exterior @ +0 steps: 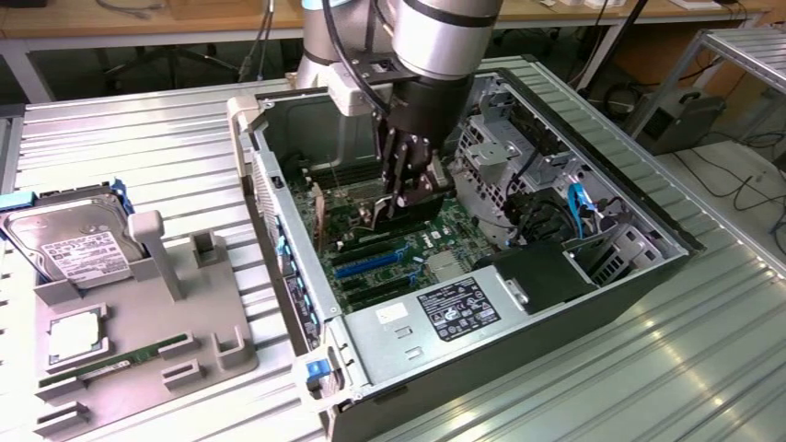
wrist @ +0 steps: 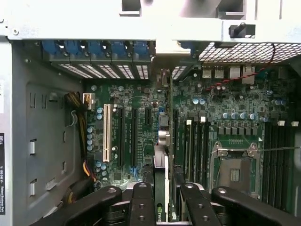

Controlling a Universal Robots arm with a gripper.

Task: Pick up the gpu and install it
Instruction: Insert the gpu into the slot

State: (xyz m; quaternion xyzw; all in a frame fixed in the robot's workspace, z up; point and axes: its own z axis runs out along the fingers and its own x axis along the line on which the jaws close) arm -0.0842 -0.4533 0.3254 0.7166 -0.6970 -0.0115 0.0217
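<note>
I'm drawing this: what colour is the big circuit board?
The flat circuit board is green; wrist view shows it best.

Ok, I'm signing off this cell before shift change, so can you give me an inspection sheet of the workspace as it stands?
Surface: ribbed metal table carrying an open PC case.
Job's things: gpu edge-on over the motherboard slots; seating cannot be told.
Clutter: grey fixture holding a hard drive and RAM stick.
Grippers: gripper shut on the gpu, inside the case.
Cables: blue cable and red wire in the case.
Surroundings: workbenches behind.
</note>
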